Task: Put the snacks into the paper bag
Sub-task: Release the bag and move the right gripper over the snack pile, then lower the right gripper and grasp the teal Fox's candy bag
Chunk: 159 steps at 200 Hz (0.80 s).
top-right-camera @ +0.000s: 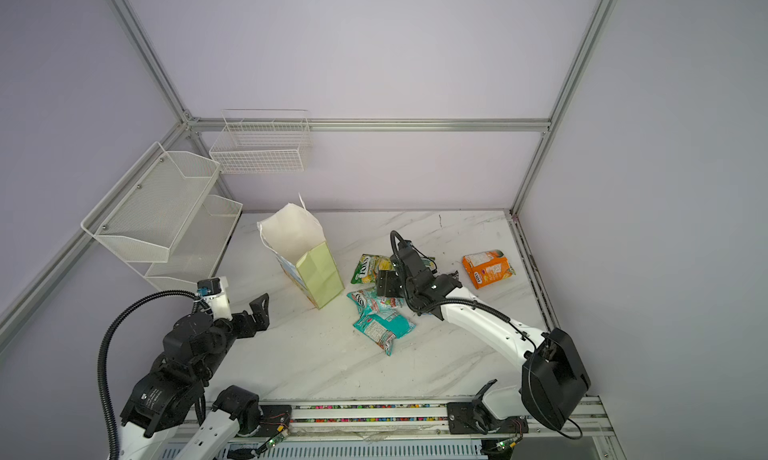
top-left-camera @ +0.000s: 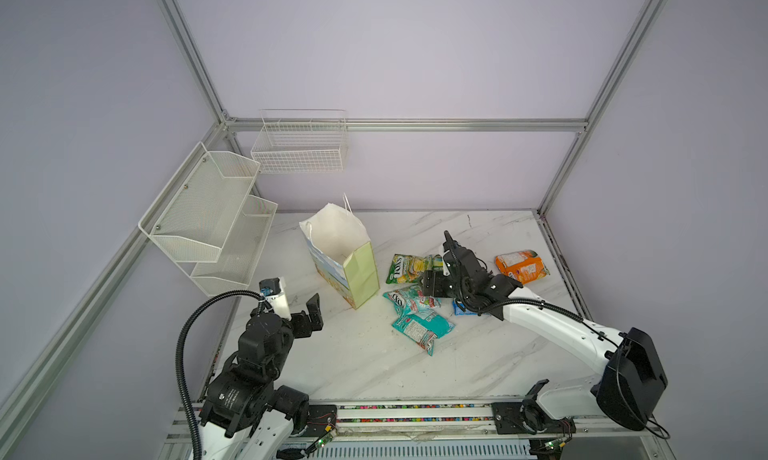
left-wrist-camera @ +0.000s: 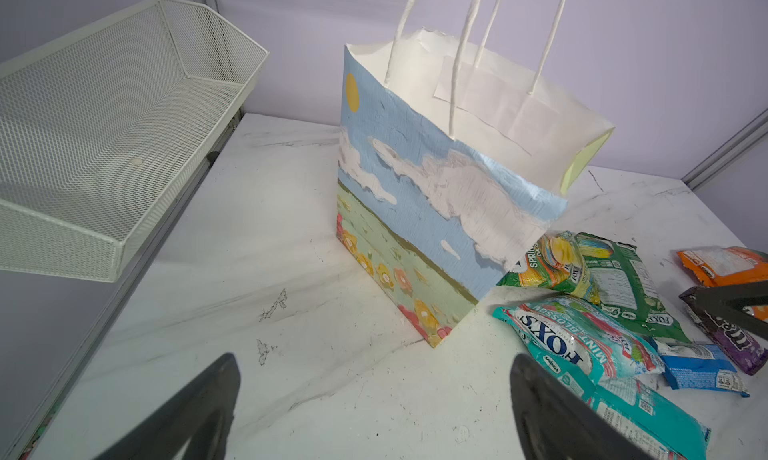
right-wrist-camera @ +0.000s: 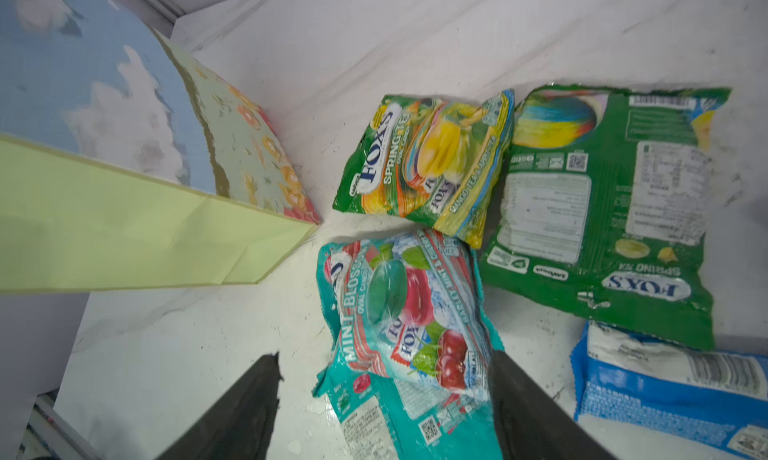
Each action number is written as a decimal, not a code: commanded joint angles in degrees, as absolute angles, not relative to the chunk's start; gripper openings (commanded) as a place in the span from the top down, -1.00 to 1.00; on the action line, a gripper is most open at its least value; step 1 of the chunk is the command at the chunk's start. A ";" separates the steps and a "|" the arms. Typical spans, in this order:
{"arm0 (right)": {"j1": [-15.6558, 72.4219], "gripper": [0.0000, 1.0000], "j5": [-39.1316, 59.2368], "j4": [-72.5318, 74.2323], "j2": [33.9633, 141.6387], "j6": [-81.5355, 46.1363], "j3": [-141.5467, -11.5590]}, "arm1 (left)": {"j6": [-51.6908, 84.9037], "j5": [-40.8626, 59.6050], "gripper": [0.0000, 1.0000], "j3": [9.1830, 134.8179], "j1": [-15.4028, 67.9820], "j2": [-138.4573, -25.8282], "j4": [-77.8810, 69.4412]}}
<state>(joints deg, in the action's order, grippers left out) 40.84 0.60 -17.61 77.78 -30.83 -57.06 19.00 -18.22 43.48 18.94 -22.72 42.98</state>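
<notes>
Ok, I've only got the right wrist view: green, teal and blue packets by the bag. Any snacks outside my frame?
Observer: Yes, an orange packet lies by itself, farthest from the bag.
Operator: Just that one?
Observer: No, a purple bar lies beside the blue packet.
Operator: And on the left side?
Observer: The left end effector is open and empty, pointed at the bag.
</notes>
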 commanded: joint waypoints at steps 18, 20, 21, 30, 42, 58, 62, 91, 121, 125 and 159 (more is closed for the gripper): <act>38.04 -0.58 4.59 -14.79 73.60 -33.30 -50.21 | 19.43 -17.74 -1.00 42.97 19.23 -22.68 41.88; 37.96 -0.58 4.71 -14.78 73.49 -33.35 -50.11 | 19.43 -17.75 -1.00 43.00 19.24 -22.68 41.89; 37.79 -0.58 4.89 -14.77 73.41 -33.39 -49.75 | 19.42 -17.71 -1.00 42.99 19.25 -22.72 41.91; 37.25 -0.57 5.37 -14.59 73.01 -33.79 -48.62 | 19.44 -17.54 -1.00 43.00 19.25 -22.76 41.90; 36.85 -0.57 5.70 -14.42 72.40 -34.30 -47.35 | 19.42 -17.51 -0.99 43.06 19.25 -22.85 41.90; 36.40 -0.57 6.13 -13.95 71.40 -35.01 -45.51 | 19.43 -17.41 -1.00 42.99 19.25 -22.85 41.92; 36.25 -0.56 6.31 -13.69 71.12 -35.21 -44.91 | 19.42 -17.46 -1.00 43.00 19.25 -22.85 41.88; 35.00 -0.53 7.79 -11.90 69.43 -36.80 -40.80 | 19.55 -17.42 -1.00 42.97 19.25 -22.68 41.87; 33.76 -0.47 9.70 -9.84 68.28 -38.08 -36.70 | 19.51 -17.38 -1.00 42.98 19.25 -22.67 41.87; 33.69 -0.46 9.96 -9.45 68.07 -38.23 -36.11 | 19.51 -17.34 -1.00 42.95 19.25 -22.68 41.89; 32.83 -0.40 12.17 -6.50 67.96 -38.76 -32.43 | 19.51 -17.30 -1.00 42.96 19.25 -22.76 41.86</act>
<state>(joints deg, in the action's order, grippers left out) 33.56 9.85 -10.28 68.77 -37.06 -34.87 19.00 -18.09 43.48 18.96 -22.72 42.98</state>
